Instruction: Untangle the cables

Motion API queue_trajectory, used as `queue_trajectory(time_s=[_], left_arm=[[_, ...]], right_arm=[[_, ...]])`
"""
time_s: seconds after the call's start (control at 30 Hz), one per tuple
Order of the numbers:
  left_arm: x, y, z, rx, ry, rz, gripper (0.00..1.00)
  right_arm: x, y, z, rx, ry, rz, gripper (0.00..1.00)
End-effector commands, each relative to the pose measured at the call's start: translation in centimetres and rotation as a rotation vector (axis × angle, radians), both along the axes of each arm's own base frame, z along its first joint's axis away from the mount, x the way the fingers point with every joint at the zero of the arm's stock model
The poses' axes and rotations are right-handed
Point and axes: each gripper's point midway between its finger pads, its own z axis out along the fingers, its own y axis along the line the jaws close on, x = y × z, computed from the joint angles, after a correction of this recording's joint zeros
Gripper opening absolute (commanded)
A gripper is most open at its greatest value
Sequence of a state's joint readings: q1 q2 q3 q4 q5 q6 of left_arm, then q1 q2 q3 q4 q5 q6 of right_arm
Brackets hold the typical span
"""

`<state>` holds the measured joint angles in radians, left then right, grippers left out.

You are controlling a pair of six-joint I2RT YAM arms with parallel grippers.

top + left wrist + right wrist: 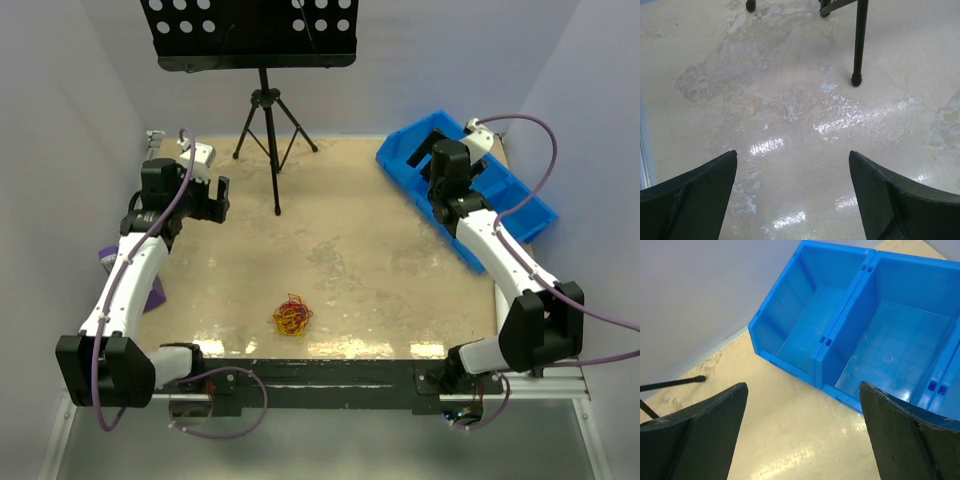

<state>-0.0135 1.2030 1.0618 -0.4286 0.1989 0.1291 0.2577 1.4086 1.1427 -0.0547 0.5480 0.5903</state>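
**Knot sits near the front edge, both pincers far from it**

The cables (292, 317) lie as one small clump of red, yellow and orange strands on the desk (380, 260). Seen from above, they sit close to the near edge, a little left of centre. The clump is roundish with no clear long axis, and its strands are too fine and knotted to count.

The left pincer (220, 194) hangs over the far-left part of the desk with its fingers spread wide and nothing between them. From it the clump lies toward about 5 o'clock in the overhead view. The right pincer (802, 435) hangs over the blue bins (850, 340) at the far right, also spread wide and empty. From there the clump lies toward roughly 7 to 8 o'clock. Neither wrist view shows the wires.

The left arm looks the nearer of the two, so its reach down and toward the near edge is probably the shorter one.

In all there is one tangle, two arms and two pincers. There is also one music stand (262, 100) on three legs. The bins stand in a joined row, and the right wrist view shows two compartments plainly, both empty.
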Motion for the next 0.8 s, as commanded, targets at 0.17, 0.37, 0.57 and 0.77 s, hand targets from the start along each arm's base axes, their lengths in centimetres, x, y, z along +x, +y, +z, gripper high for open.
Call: queue_trajectory(time_s=[0.17, 0.37, 0.57, 0.77], left_arm=[[0.3, -0.6, -0.9, -0.058, 0.052, -0.014, 1.00], [0.1, -1.2, -1.6, -0.068, 0.063, -0.050, 1.00], [-0.2, -1.6, -2.2, -0.068, 0.072, -0.085, 1.00], [-0.3, -1.3, -2.3, -0.043, 0.063, -0.091, 1.00]], right_arm=[[3.9, -1.5, -1.0, 0.013, 0.047, -0.208, 0.99], [6.9, -2.0, -4.8, -0.036, 0.177, -0.321, 0.99], [9.1, -1.8, -6.0, -0.049, 0.186, -0.348, 0.97], [9.8, -2.2, -7.3, -0.072, 0.221, -0.401, 0.92]])
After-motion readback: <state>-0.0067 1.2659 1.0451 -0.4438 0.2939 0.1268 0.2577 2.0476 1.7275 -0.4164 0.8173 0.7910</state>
